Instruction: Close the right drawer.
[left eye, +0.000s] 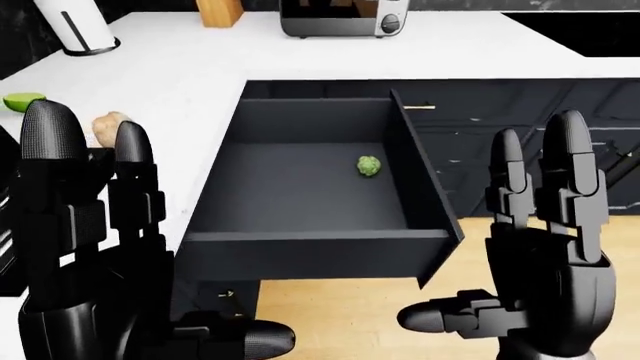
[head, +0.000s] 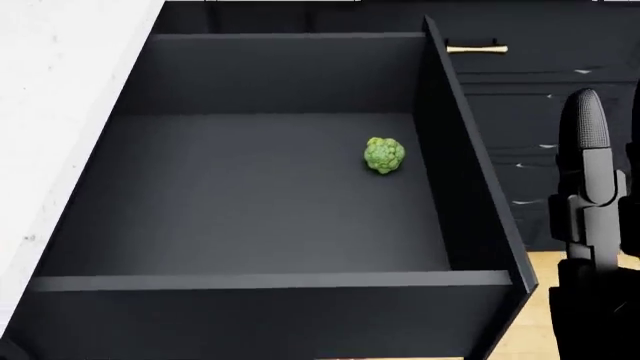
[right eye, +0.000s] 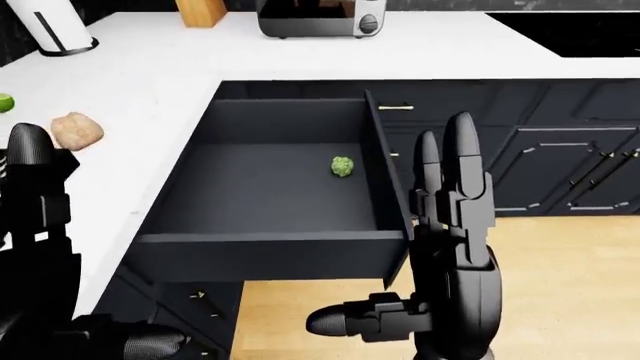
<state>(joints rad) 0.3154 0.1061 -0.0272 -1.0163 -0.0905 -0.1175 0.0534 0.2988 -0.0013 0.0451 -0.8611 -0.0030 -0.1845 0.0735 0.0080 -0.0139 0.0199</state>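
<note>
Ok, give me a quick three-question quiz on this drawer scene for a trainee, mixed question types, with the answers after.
1. True or false: the drawer is fully shut.
2. What lies inside it? A) lime B) broccoli floret C) knife
3. Fill in: both the left hand and the right hand have fingers ____ and hold nothing.

Key: 1 false, it stands pulled far out from the white counter. 2 B. 3 open.

Both robot hands (left eye: 545, 247) raised, fingers spread
</note>
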